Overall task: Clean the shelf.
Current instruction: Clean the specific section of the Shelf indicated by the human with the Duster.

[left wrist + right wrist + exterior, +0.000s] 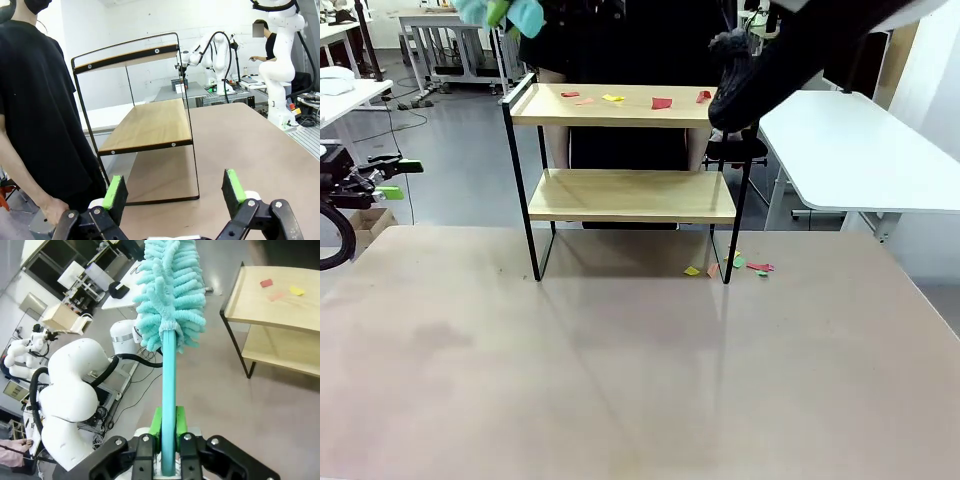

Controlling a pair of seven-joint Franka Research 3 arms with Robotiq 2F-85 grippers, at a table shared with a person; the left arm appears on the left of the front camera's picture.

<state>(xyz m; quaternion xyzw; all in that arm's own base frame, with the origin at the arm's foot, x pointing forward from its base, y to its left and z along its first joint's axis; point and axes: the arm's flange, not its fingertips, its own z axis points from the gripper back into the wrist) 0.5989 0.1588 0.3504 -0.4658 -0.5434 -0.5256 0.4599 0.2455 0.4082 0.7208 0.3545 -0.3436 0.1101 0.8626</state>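
Note:
The shelf (620, 195) stands at the table's far middle, with two wooden boards in a black frame. Red and yellow paper scraps (612, 98) lie on its top board. More scraps (735, 264) lie on the table by its right front leg. My right gripper (169, 440) is shut on the handle of a teal fluffy duster (170, 295). In the front view the duster's head (505, 14) hangs high, above the shelf's left end. My left gripper (175, 192) is open and empty, off the table's left side, facing the shelf's end (150, 125).
A person in black (620, 40) stands right behind the shelf, with both arms hanging down. A white table (850, 150) stands at the right. The brown tabletop (620, 370) in front of the shelf is bare.

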